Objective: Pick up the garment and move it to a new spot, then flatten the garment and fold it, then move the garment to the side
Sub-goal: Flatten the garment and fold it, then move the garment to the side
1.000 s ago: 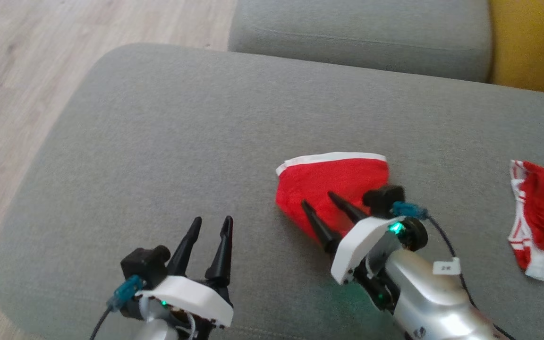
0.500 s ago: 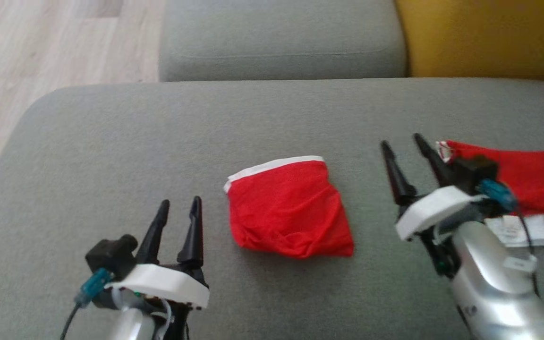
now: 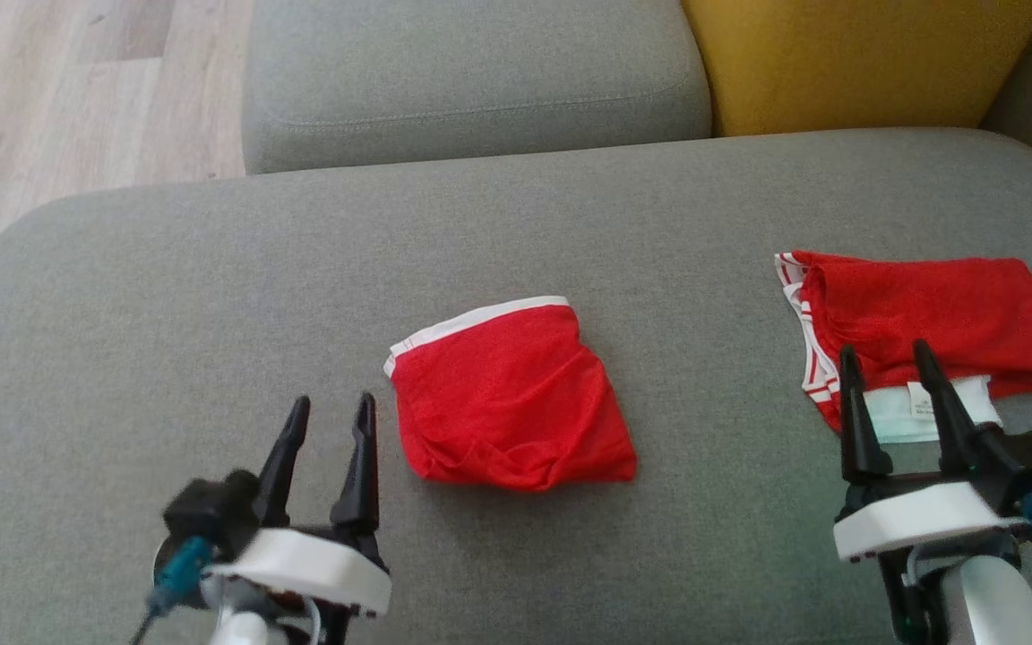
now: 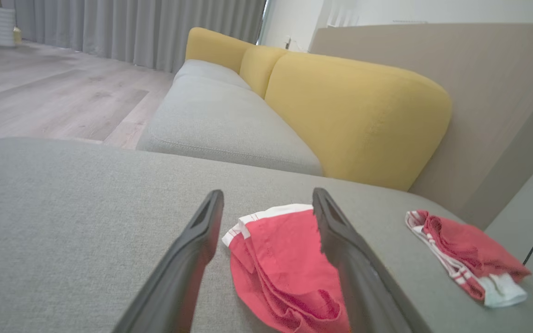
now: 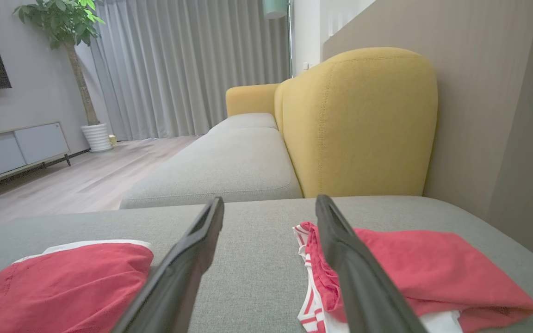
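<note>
On the grey sofa seat (image 3: 167, 296), the right gripper (image 3: 884, 349) stands with its jaws wide apart and empty. Its tips are at the near edge of the loose garment (image 3: 928, 305), though whether they touch it cannot be told. That garment lies rumpled well to the right of the folded garment (image 3: 511, 403). The left gripper (image 3: 333, 400) is also spread and holds nothing, just left of the folded garment. The loose garment looks like thin red knit cloth with a striped band (image 3: 804, 340), so it should be light, limp and prone to sag and bunch when lifted, but neither fragile nor slippery. A pinch on the thicker white hem (image 3: 906, 421) nearest the right gripper should hold best. A grab at the middle would probably gather several layers. The seat is soft, so fingertips pressed down may sink in.
</note>
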You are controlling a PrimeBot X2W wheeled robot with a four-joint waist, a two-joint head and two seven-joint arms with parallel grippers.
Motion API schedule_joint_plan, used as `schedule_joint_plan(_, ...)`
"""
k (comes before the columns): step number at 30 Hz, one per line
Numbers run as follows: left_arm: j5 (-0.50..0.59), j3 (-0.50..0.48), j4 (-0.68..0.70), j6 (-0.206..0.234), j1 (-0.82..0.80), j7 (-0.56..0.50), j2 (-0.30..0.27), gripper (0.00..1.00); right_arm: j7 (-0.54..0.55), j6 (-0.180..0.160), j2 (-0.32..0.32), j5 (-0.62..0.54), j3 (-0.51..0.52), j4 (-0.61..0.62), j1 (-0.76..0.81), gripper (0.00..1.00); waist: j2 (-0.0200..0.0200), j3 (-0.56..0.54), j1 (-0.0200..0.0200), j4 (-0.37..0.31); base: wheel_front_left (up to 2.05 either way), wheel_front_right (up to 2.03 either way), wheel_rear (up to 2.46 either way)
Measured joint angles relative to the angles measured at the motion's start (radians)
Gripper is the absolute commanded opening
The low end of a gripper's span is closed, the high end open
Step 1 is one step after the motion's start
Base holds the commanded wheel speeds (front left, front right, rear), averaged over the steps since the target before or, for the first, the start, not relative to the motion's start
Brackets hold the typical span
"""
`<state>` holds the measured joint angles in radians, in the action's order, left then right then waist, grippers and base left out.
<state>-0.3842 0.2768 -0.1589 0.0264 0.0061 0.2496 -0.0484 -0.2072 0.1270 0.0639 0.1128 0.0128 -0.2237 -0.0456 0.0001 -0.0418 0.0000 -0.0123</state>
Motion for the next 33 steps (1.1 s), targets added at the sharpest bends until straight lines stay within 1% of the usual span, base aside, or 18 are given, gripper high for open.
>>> schedule_joint_plan(2, 0.064, 0.002, 0.003, -0.002, 0.019, 0.0, -0.001, 1.0, 0.011, 0.0, -0.003, -0.016, -0.001, 0.03, 0.017, 1.0, 0.0, 0.004, 0.0, -0.004, 0.0, 0.0, 0.0)
schedule_joint_plan(4, 0.058, 0.002, 0.011, -0.001, 0.033, 0.0, 0.0, 1.0, 0.021, 0.0, -0.009, -0.032, -0.002, 0.048, 0.025, 1.0, 0.0, 0.008, 0.0, -0.007, 0.0, 0.0, 0.0)
schedule_joint_plan(12, 0.056, 0.004, 0.025, 0.0, 0.034, 0.0, -0.001, 1.0, 0.059, 0.0, -0.015, -0.016, -0.007, 0.096, 0.038, 1.0, 0.0, 0.023, 0.0, 0.009, 0.0, 0.0, 0.0)
schedule_joint_plan(14, 0.055, 0.008, 0.025, -0.002, 0.031, 0.0, -0.001, 1.0, 0.071, 0.0, -0.016, 0.025, -0.013, 0.097, 0.038, 1.0, 0.0, 0.028, 0.0, 0.019, 0.0, 0.0, 0.0)
schedule_joint_plan(15, 0.049, 0.011, 0.024, -0.002, 0.03, 0.0, -0.001, 1.0, 0.077, 0.0, -0.016, 0.037, -0.02, 0.098, 0.038, 1.0, 0.0, 0.032, 0.0, 0.025, 0.0, 0.0, 0.0)
schedule_joint_plan(19, 0.039, 0.028, 0.019, -0.011, 0.026, 0.0, -0.001, 1.0, 0.12, 0.0, -0.016, 0.027, -0.08, 0.091, 0.028, 1.0, 0.0, 0.06, 0.0, 0.045, 0.0, 0.0, 0.0)
schedule_joint_plan(21, 0.039, 0.037, 0.005, -0.019, 0.009, 0.0, 0.0, 1.0, 0.138, 0.0, -0.016, 0.035, -0.108, 0.064, 0.006, 1.0, 0.0, 0.078, 0.0, 0.061, 0.0, 0.0, 0.0)
schedule_joint_plan(25, 0.04, 0.038, -0.006, -0.028, -0.019, 0.0, -0.001, 1.0, 0.175, 0.0, -0.016, 0.09, -0.168, -0.026, -0.072, 1.0, 0.0, 0.112, 0.0, 0.095, 0.0, 0.0, 0.0)
schedule_joint_plan(28, 0.046, 0.051, -0.017, -0.036, -0.038, 0.0, -0.001, 1.0, 0.195, 0.0, -0.015, 0.14, -0.182, -0.123, -0.13, 1.0, 0.0, 0.135, 0.0, 0.125, 0.0, 0.0, 0.0)
schedule_joint_plan(33, 0.05, 0.076, -0.029, -0.036, -0.076, 0.0, 0.0, 1.0, 0.229, 0.0, -0.015, 0.214, -0.198, -0.273, -0.198, 1.0, 0.0, 0.167, 0.0, 0.182, 0.0, 0.0, 0.0)
